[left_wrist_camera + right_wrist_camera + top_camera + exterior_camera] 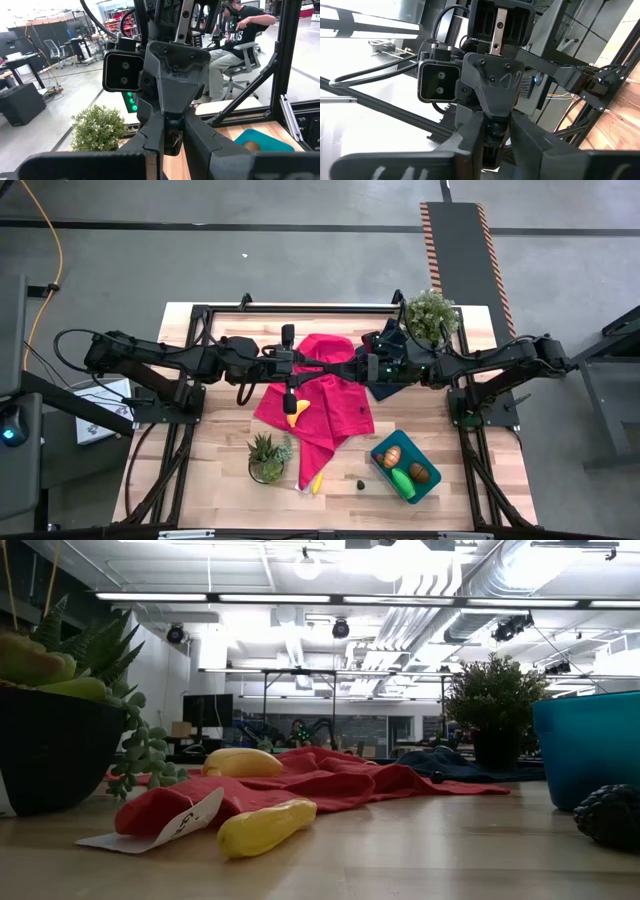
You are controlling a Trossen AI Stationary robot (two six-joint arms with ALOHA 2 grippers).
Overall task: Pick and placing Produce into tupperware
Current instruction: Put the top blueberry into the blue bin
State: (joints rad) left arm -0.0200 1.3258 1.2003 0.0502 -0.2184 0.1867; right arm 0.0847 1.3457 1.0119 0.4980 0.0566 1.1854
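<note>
One yellow toy banana lies on the red cloth (330, 405), another yellow toy just beside it; the left claw (318, 370), seemingly shut, empty, hovers nearest.

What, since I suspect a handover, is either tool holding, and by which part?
Cannot be told: the left tool and right tool face each other closely above the crumpled red cloth, hiding any contents.

Two dark arms reach inward from opposite sides and meet nose to nose above the middle of the surface, held level. The left gripper (318, 366) and the right gripper (340, 366) face each other, each with its jaws drawn nearly together.
</note>
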